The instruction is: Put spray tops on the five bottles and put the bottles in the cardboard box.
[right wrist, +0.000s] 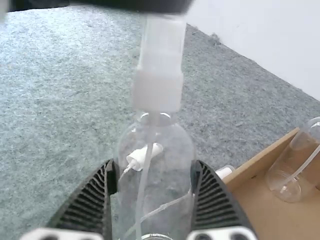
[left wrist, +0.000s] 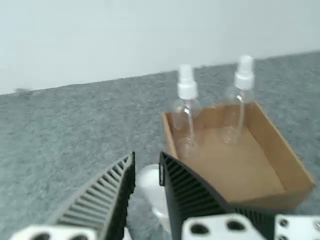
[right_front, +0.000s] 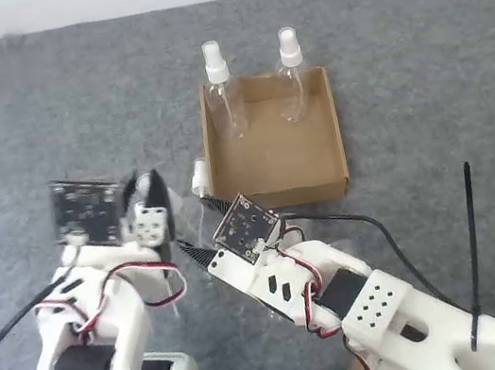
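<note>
My right gripper (right wrist: 152, 172) is shut on a clear bottle (right wrist: 165, 145), holding it upright just left of the cardboard box (right_front: 280, 196). A white spray top (right wrist: 160, 65) sits at the bottle's neck with its tube hanging inside. My left gripper (left wrist: 146, 159) is opening close to that spray top (left wrist: 150, 185). In the high view the left gripper (right_front: 158, 210) and the right gripper (right_front: 194, 250) meet near the box's front left corner. Two capped bottles (right_front: 225, 103) (right_front: 291, 81) stand inside the box against its far wall.
A loose white spray top (right_front: 199, 176) lies on the grey carpet against the box's left wall. A thin black cable loops up at the right, beside the right arm. Black cables trail over the carpet by both arms.
</note>
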Robot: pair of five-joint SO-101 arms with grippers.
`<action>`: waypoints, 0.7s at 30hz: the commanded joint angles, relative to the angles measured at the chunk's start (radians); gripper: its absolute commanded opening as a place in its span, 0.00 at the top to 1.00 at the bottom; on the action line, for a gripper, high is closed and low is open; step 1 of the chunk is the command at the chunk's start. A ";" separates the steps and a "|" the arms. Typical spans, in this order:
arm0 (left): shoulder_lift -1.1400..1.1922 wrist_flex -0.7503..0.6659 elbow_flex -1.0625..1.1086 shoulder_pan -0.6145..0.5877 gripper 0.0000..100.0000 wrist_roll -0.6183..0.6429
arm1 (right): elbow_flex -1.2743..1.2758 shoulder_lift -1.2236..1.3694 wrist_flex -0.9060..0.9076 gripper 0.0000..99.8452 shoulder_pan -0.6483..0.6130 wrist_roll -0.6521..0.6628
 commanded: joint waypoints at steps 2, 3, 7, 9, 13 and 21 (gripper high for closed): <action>-0.008 -0.021 -0.071 -0.091 0.85 0.038 | -0.012 -0.048 -0.016 0.99 0.016 -0.015; -0.011 -0.021 -0.071 -0.098 0.83 0.049 | -0.014 -0.048 -0.016 0.99 0.019 -0.014; -0.083 -0.020 -0.039 -0.106 0.83 0.058 | -0.031 -0.053 -0.016 0.99 0.085 -0.014; -0.129 -0.025 0.008 -0.100 0.83 0.057 | -0.063 -0.087 0.022 0.99 0.139 -0.014; -0.164 -0.106 0.117 -0.091 0.83 0.040 | -0.235 -0.199 0.232 0.99 0.265 -0.124; -0.141 -0.169 0.249 0.206 0.82 0.035 | -0.517 -0.179 0.417 0.99 0.363 -0.229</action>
